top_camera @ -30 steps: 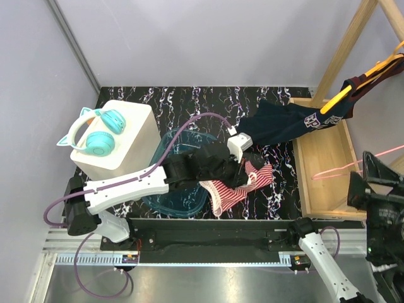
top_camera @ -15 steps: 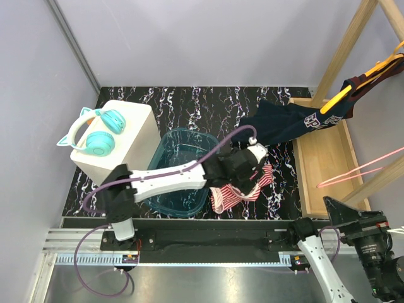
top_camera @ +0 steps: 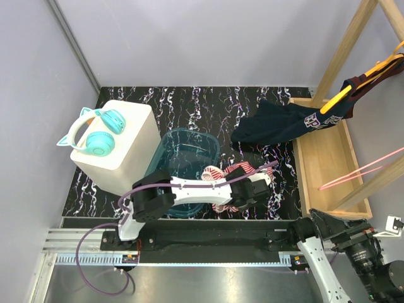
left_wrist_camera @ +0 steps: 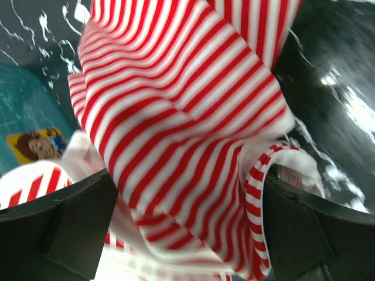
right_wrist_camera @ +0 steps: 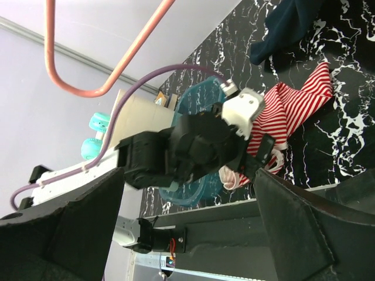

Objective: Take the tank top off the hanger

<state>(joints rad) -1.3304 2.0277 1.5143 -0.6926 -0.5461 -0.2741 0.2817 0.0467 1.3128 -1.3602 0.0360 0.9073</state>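
The red-and-white striped tank top [top_camera: 243, 169] lies crumpled on the black marbled table next to the teal bin, off the hanger. My left gripper [top_camera: 249, 192] hovers low over it, open. In the left wrist view the striped tank top [left_wrist_camera: 187, 117] fills the gap between the spread fingers [left_wrist_camera: 58, 228] of the left gripper [left_wrist_camera: 187, 234]. The bare pink hanger [top_camera: 360, 169] slants over the wooden tray at the right. My right gripper [top_camera: 338, 228] sits at the near right edge, open and empty. The right wrist view, past the right gripper [right_wrist_camera: 187, 228], shows the hanger [right_wrist_camera: 111, 76] and tank top [right_wrist_camera: 299, 99].
A teal bin [top_camera: 183, 158] sits left of the tank top. A white box [top_camera: 126, 158] with teal headphones [top_camera: 95, 129] stands at the left. A navy garment [top_camera: 284, 123] hangs from a yellow hanger [top_camera: 338, 96] above the wooden tray [top_camera: 328, 164].
My left gripper moved down, opened and let go of the tank top. The right arm drew back to the near right corner, away from the pink hanger.
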